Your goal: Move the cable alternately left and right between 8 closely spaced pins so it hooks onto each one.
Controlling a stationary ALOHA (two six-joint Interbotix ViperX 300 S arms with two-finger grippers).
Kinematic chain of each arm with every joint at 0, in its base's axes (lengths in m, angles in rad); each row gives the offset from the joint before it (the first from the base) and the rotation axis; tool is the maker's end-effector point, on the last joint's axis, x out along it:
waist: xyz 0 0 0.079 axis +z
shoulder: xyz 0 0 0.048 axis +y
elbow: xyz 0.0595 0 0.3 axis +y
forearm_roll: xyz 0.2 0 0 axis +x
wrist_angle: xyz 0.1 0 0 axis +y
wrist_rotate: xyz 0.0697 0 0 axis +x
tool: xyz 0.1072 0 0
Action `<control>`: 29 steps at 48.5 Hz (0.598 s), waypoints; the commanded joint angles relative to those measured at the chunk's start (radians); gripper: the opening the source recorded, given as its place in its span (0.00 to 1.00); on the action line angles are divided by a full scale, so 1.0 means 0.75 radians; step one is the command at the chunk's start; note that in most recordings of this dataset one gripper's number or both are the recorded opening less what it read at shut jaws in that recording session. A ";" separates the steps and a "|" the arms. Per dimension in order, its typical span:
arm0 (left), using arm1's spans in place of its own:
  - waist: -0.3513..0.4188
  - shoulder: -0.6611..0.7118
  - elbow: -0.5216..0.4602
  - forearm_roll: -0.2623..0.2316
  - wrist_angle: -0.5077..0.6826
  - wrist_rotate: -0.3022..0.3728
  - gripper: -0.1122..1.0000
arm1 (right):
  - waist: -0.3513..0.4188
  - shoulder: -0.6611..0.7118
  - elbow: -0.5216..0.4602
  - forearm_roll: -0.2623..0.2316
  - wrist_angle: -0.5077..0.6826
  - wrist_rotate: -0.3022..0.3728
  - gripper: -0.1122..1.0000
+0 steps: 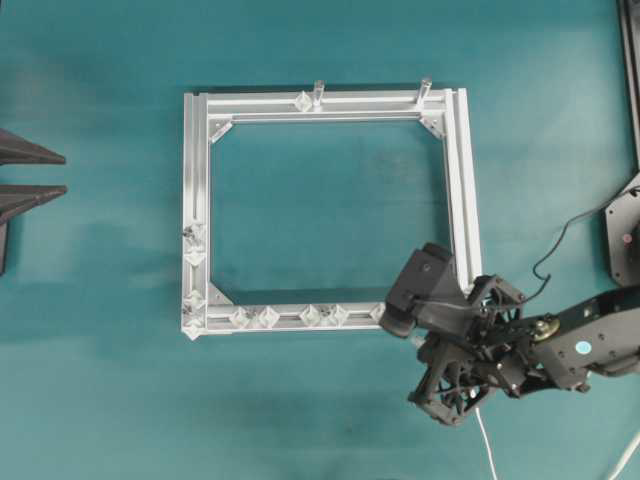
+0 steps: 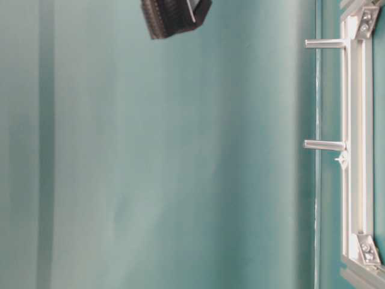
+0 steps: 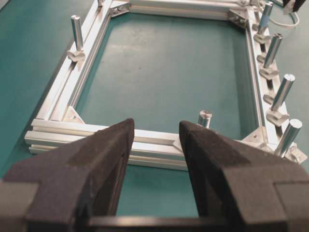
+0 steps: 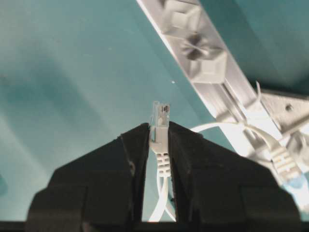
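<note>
Two end effectors are at work, and only the right one carries anything: the right end effector (image 4: 159, 133) is clamped on the cable (image 4: 161, 164) just behind its small clear plug (image 4: 160, 116), which stands up past the black fingertips (image 4: 137, 140), while the white cord runs back down between the pads and a second loop of it curves off to the right toward the frame. From above, this end effector (image 1: 405, 325) sits over the lower right corner of the square aluminium frame (image 1: 195, 200), hiding that corner, and the cable (image 1: 487, 440) trails off toward the bottom edge of the view. Open teal surface (image 1: 330, 210) fills the inside of the frame, and more lies on every side of it. Along the bottom rail the pins (image 1: 268, 317) show as small whitish diamonds in a spaced row, with more on the lower part of the left rail; no cable is seen on any of those in view. Two taller grey posts (image 1: 319, 92) stand on the top rail. The left end effector (image 3: 155, 140) has its jaws wide apart with nothing between them, and hangs well back from the nearest frame rail, looking across the frame toward a row of metal posts (image 3: 281, 92) on the right-hand rail. In the overhead view its black fingers (image 1: 30, 152) only poke in at the left edge, well apart from the frame.
</note>
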 commanded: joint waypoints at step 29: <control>0.004 0.016 -0.014 0.004 -0.006 0.004 0.53 | -0.006 -0.033 0.012 -0.131 0.117 0.511 0.25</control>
